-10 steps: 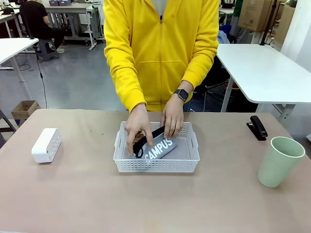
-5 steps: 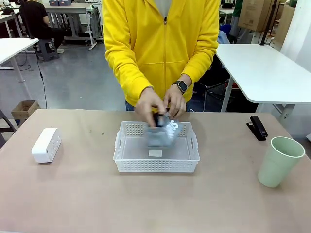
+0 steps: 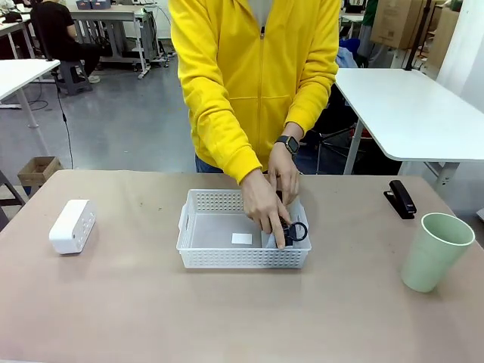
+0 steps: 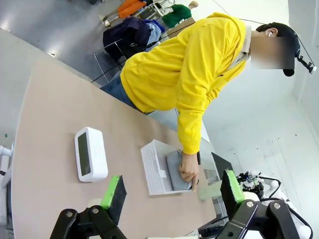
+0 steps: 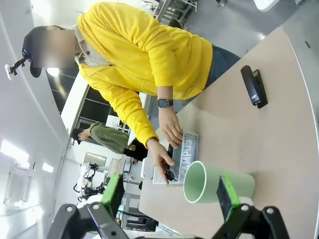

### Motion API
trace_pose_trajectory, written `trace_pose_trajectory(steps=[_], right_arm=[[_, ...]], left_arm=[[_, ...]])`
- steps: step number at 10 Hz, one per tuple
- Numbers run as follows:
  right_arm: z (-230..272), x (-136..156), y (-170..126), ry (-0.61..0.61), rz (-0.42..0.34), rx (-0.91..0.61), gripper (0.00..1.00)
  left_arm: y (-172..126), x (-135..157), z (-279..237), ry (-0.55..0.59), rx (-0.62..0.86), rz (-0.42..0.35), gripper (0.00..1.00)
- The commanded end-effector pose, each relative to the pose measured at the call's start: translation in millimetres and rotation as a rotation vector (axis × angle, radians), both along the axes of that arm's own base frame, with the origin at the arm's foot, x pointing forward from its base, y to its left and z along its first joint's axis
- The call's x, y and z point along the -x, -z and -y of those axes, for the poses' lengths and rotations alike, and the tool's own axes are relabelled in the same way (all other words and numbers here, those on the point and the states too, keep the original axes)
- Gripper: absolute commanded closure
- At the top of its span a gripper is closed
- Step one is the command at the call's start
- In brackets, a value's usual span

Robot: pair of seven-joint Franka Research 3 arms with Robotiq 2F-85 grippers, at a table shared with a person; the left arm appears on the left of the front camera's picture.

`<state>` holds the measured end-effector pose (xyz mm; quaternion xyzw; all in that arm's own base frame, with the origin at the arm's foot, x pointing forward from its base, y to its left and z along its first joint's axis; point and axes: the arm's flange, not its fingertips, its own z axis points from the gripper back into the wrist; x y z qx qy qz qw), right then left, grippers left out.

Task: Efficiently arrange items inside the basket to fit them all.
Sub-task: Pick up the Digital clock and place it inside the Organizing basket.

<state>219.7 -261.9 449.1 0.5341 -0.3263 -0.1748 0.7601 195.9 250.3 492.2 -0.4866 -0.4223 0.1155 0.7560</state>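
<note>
So only the grey pouch (image 4: 175, 168) is in the basket (image 3: 227, 259), pressed by the person's hand (image 3: 265, 206) at its 3 o'clock end (strap looped there). The white box (image 3: 72, 225) at 9 o'clock, the stapler (image 3: 401, 198) at 2 and the cup (image 3: 436, 251) at 4 lie outside. The left gripper (image 4: 172, 190) and right gripper (image 5: 170, 195) gape, empty.

In the front view the person's hand (image 3: 266, 208) covers most of the grey pouch (image 4: 174, 167) at the basket's (image 3: 227, 257) 3 o'clock end. Only the black strap (image 3: 298, 231) loop peeks out there. In the right wrist view the cup (image 5: 199, 180) hides the basket's near end, and one of the right fingers (image 5: 226, 196) overlaps the cup.
</note>
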Motion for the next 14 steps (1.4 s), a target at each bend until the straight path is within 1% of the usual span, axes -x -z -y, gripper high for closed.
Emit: trace_pose_trajectory(steps=[1, 3, 4, 7, 8, 10, 11, 13, 14], right_arm=[[2.4, -3.2, -2.7, 0.001, 0.031, 0.01, 0.0], [2.4, -3.2, -2.7, 0.001, 0.031, 0.01, 0.0], [2.4, -3.2, -2.7, 0.001, 0.031, 0.01, 0.0], [2.4, -3.2, -2.7, 0.001, 0.031, 0.01, 0.0], [2.4, -3.2, -2.7, 0.001, 0.031, 0.01, 0.0], [2.4, -3.2, -2.7, 0.001, 0.031, 0.01, 0.0], [2.4, -3.2, -2.7, 0.001, 0.031, 0.01, 0.0], [2.4, -3.2, -2.7, 0.001, 0.031, 0.01, 0.0], [2.4, -3.2, -2.7, 0.001, 0.031, 0.01, 0.0]], left_arm=[[-1.4, -1.0, -2.2, 0.002, -0.005, 0.027, 0.0], [-1.4, -1.0, -2.2, 0.002, -0.005, 0.027, 0.0], [0.3, 1.3, -1.2, -0.003, 0.0, 0.001, 0.0], [-19.4, -29.8, 19.3, 0.081, -0.125, -0.111, 0.0], [-32.1, -46.7, 34.2, 0.116, -0.231, -0.229, 0.0], [-63.6, -84.5, 72.7, 0.214, -0.441, -0.329, 0.0], [-74.6, -101.9, 94.5, 0.285, -0.578, -0.377, 0.0], [-85.3, -146.4, 155.1, 0.357, -0.848, -0.501, 0.0], [-81.9, -161.9, 183.5, 0.347, -0.977, -0.568, 0.0]])
